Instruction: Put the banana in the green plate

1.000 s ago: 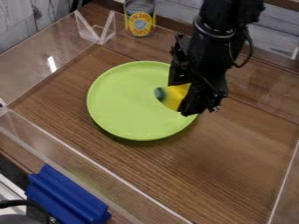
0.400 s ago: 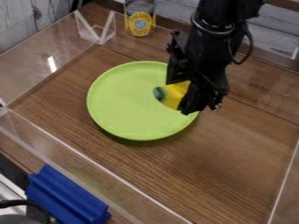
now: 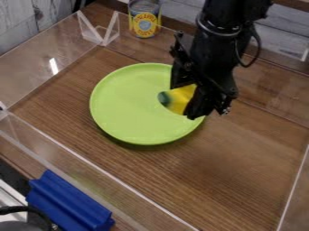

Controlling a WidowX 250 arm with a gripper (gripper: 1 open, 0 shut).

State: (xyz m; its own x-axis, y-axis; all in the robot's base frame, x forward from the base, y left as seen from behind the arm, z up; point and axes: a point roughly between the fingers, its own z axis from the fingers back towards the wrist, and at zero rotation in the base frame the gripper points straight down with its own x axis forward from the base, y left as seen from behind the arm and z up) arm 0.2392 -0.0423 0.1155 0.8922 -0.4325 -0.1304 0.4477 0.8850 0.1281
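Note:
The green plate [image 3: 126, 108] lies on the wooden table, left of centre. Over its right side hangs my black gripper [image 3: 193, 101], pointing down, with its fingers closed around the yellow banana [image 3: 178, 97]. The banana's dark green tip pokes out on the left, just above the plate's surface. I cannot tell whether the banana touches the plate. The arm hides the plate's right rim.
A clear acrylic wall [image 3: 49, 54] surrounds the wooden table. A yellow-labelled can [image 3: 145, 20] stands at the back beyond the wall. A blue block [image 3: 67, 206] sits at the front left outside the enclosure.
The gripper with the banana has shifted very slightly left; otherwise nothing differs.

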